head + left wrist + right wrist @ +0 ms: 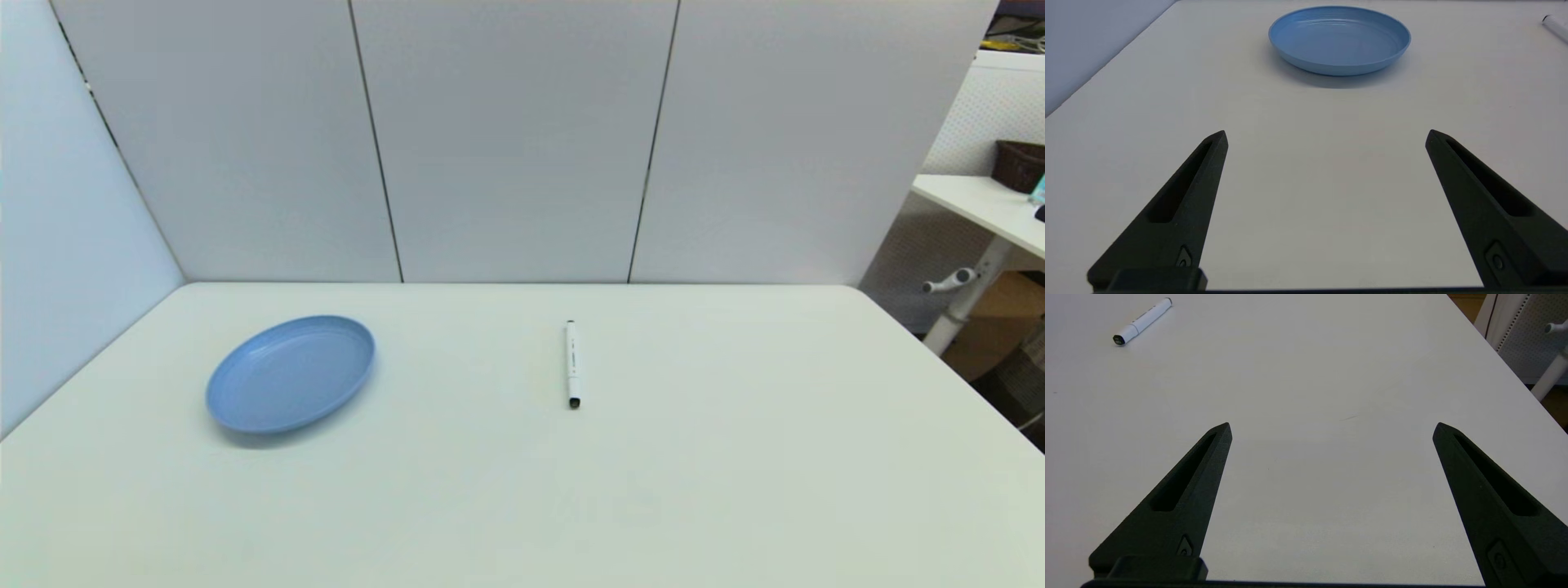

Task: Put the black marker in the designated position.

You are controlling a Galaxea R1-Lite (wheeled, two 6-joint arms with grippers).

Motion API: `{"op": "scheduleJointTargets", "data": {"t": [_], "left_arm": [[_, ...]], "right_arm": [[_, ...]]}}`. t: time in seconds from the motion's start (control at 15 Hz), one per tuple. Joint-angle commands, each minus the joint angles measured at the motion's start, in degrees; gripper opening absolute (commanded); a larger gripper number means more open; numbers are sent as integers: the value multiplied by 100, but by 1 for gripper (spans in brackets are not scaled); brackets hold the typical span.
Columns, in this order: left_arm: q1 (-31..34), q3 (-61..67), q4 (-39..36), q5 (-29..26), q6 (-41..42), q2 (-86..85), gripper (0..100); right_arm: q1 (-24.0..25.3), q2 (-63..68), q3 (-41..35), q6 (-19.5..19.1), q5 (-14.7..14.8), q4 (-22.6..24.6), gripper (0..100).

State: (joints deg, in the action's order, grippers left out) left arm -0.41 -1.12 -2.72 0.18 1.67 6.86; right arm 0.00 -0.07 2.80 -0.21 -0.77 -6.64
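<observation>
The black marker (573, 364) lies flat on the white tabletop (735, 457), a little right of the middle, with one black tip toward the back wall and the other toward the robot. The blue plate (291, 374) stands well apart on its left. The left gripper (1327, 136) and the right gripper (1333, 428) both hover low over bare tabletop, jaws spread wide and holding nothing.
</observation>
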Motion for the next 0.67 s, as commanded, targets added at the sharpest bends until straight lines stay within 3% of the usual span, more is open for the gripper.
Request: {"op": "scheduleJointTargets", "data": {"t": [0.07,0.27,0.47,0.67], "left_arm": [[-1057,-2525,-203,-18,228,2996,100],[-2305,-4687,808,-1,272,4508,100],[-3562,-6005,949,122,193,6020,100],[-3931,-7182,922,324,202,7767,100]], "right_arm": [[0,7,1,-6,-2,-4,100],[0,7,1,-6,-2,-4,100],[0,7,1,-6,-2,-4,100],[0,7,1,3,-2,-4,100]]}}
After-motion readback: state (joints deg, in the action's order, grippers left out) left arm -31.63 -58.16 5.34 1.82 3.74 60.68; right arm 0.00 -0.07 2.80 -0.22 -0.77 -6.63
